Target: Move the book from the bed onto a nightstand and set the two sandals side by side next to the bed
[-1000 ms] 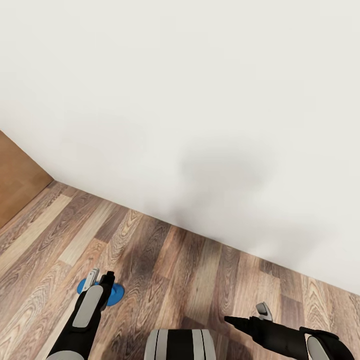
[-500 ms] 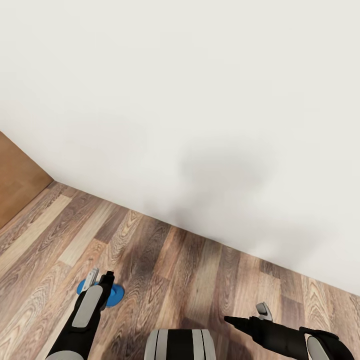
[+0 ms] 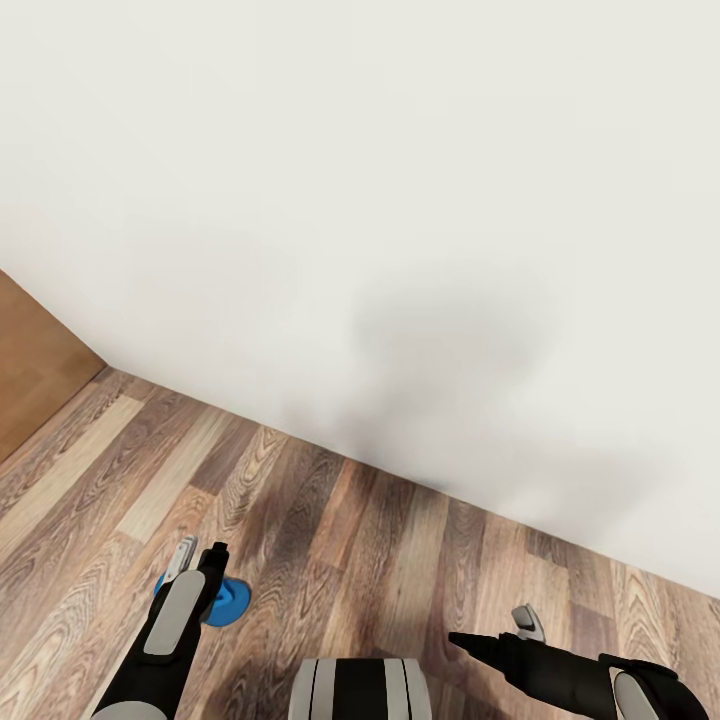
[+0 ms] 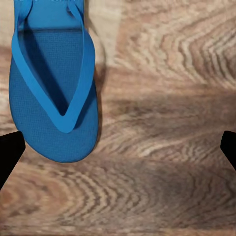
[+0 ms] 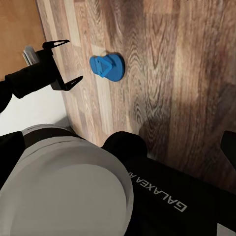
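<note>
Left gripper [image 5: 63, 63] wide open, empty, above blue sandal [image 4: 53, 93]

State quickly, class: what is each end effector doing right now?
Left end effector: open, empty, fingers spread above the blue sandal on the floor.
Right end effector: cannot tell if open or closed; nothing seen in it.

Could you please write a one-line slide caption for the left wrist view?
Open left gripper hovering above a blue sandal lying strap-up on the wood-plank floor.
</note>
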